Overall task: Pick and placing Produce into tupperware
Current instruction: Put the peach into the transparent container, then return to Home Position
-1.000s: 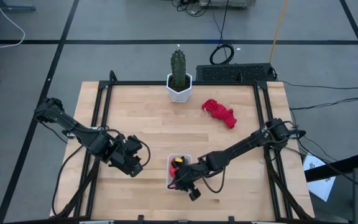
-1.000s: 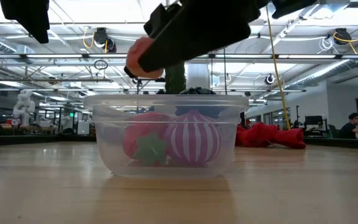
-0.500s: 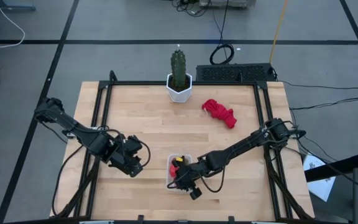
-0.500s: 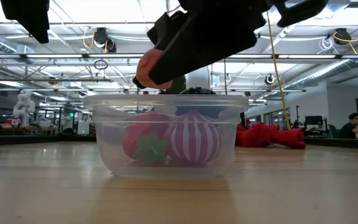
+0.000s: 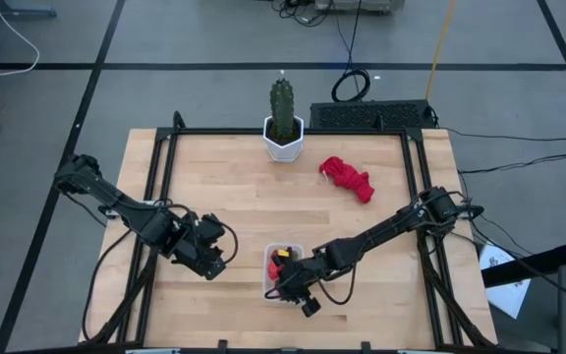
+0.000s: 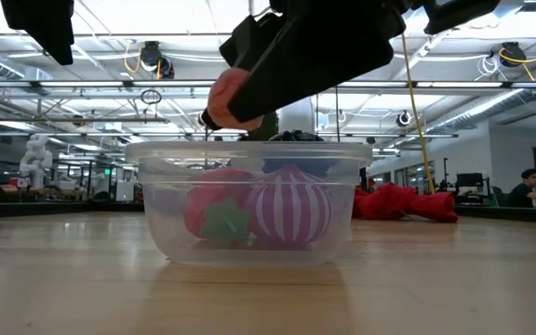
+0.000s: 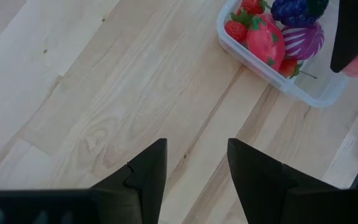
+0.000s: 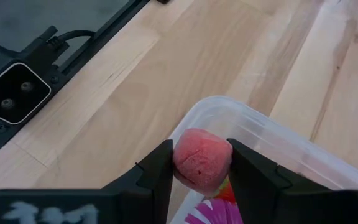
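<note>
The clear tupperware [image 6: 249, 209] stands on the table near its front edge and holds red strawberries [image 7: 236, 30], a bigger red piece [image 7: 265, 42], a magenta striped round piece [image 6: 289, 207] and a dark purple grape bunch [image 7: 294, 10]. My right gripper [image 8: 199, 163] is shut on a pink-red round fruit [image 8: 201, 158] just above the tupperware's near-left corner [image 8: 191, 127]. My left gripper [image 7: 194, 163] is open and empty above bare table, to the tupperware's left [image 5: 209, 258]. My right gripper pinches the pink-red round fruit by its two opposite sides [image 8: 178, 160] between its two fingers. The fingers slant down from the table's right. The fruit [image 6: 233, 98] is lifted clear, just above the tupperware's rim.
A green cactus in a white pot [image 5: 283, 126] stands at the far edge. A red cloth [image 5: 349, 177] lies at the far right. A black frame [image 5: 160, 177] runs along the table's sides. A camera box [image 8: 8, 93] sits at the near edge.
My right gripper has gone a little toward the table's right with the pink-red fruit, staying just above the tupperware's rim. The fruit stays pinched.
</note>
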Motion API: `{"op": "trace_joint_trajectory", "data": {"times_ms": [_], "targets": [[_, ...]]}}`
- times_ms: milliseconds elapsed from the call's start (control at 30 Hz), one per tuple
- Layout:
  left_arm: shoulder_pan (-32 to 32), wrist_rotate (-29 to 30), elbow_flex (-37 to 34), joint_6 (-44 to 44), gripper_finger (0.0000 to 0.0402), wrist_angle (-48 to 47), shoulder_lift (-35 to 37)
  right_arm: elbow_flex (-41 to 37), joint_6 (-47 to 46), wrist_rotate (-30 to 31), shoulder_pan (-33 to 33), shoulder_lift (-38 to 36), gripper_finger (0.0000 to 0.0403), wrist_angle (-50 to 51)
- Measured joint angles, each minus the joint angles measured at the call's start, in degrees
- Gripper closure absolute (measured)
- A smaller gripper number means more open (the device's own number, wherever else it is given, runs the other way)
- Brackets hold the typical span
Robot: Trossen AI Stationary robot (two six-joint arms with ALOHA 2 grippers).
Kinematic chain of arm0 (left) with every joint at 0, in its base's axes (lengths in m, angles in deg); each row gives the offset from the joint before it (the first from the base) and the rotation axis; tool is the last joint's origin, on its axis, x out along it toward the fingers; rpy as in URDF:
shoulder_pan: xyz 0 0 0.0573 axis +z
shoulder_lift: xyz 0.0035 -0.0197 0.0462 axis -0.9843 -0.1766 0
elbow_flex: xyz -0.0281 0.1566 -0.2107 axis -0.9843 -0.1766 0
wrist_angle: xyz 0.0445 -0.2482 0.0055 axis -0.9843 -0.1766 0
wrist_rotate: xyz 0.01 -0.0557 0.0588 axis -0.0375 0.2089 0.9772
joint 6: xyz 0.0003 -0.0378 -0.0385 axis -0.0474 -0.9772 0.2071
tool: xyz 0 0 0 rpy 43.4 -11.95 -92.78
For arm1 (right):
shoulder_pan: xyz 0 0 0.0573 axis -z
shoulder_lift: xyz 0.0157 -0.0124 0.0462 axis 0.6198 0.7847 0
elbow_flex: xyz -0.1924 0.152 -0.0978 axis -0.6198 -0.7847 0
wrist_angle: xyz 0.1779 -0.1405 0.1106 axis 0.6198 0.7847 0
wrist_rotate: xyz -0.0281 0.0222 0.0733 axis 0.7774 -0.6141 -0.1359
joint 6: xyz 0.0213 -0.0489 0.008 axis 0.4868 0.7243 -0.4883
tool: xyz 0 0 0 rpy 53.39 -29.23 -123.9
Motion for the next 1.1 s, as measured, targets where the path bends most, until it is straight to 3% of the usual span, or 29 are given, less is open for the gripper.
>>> {"op": "trace_joint_trajectory", "data": {"times_ms": [467, 967, 1100], "targets": [[0.0, 0.0, 0.0, 0.0, 0.0227, 0.0, 0.0, 0.0, 0.9, 0.0, 0.0, 0.0, 0.0223, 0.0], [-0.1, 0.0, 0.0, 0.2, 0.0227, 0.0, 0.0, -0.1, 3.3, 0.6, -2.8, -4.0, 0.0220, 0.5], [-0.4, 0.0, 0.0, 0.2, 0.0227, 0.0, 0.0, -0.1, 3.7, 7.2, -5.5, -7.8, 0.0220, 7.7]]}}
